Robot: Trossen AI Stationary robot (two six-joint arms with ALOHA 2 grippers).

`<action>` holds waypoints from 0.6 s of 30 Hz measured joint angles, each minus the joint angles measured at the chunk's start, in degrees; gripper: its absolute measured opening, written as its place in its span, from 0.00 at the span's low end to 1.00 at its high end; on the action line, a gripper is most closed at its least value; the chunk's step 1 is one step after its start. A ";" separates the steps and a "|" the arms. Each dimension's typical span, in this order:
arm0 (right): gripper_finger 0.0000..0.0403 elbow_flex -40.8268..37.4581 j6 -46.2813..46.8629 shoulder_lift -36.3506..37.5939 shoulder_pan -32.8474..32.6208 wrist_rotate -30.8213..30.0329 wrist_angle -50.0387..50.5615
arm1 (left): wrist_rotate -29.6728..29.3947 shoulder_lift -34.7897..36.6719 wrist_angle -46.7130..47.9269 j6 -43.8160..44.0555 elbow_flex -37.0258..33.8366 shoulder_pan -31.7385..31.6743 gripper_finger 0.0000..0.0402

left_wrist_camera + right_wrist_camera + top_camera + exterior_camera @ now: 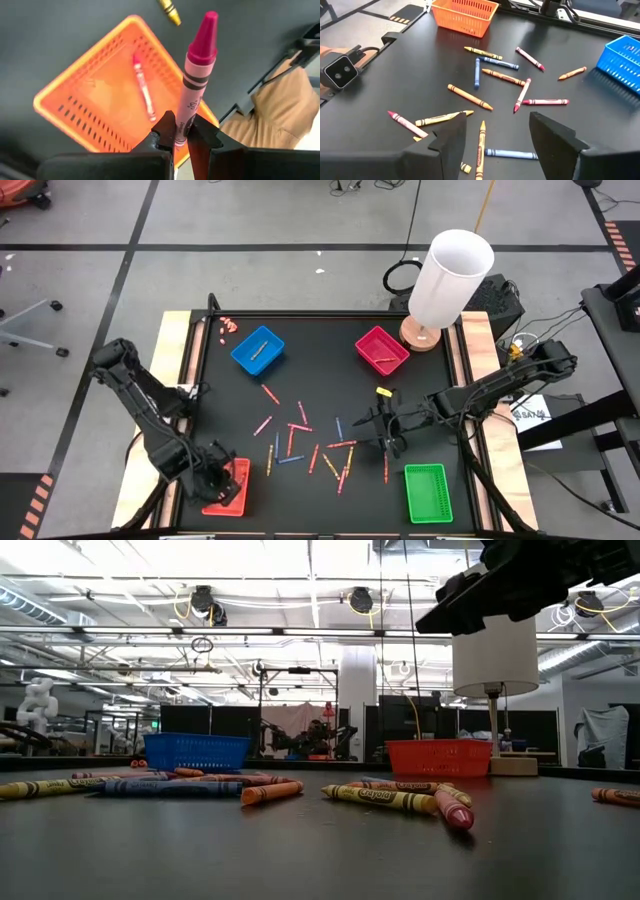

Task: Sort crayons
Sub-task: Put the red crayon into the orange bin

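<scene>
Left gripper (181, 134) clamped on pink crayon (196, 75), directly above red tray (233, 498). Best lowered before letting go. Right gripper (497, 131) spread wide above scattered crayons (522, 94), far from tray.

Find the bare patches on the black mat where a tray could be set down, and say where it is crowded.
Bare: between blue tray and magenta tray; between red tray and green tray. Crowded: crayons scattered mid-mat.
</scene>
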State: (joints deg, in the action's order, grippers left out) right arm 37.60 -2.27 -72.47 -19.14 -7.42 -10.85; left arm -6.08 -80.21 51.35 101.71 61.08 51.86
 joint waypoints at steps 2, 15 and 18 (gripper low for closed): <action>0.50 0.00 -0.32 0.00 0.00 0.00 -0.04 | -0.18 -0.80 0.32 2.31 0.02 0.62 0.07; 0.50 0.00 -1.26 0.00 0.02 -0.04 -0.02 | 6.05 -8.58 -0.05 8.65 0.00 1.81 0.07; 0.50 0.00 -1.41 0.00 0.02 -0.05 0.00 | 7.50 -9.47 -0.04 9.40 0.00 1.83 0.07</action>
State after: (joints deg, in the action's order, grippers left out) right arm 37.60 -3.68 -72.47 -19.11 -7.46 -10.85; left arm 1.42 -89.68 51.31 111.11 61.08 53.69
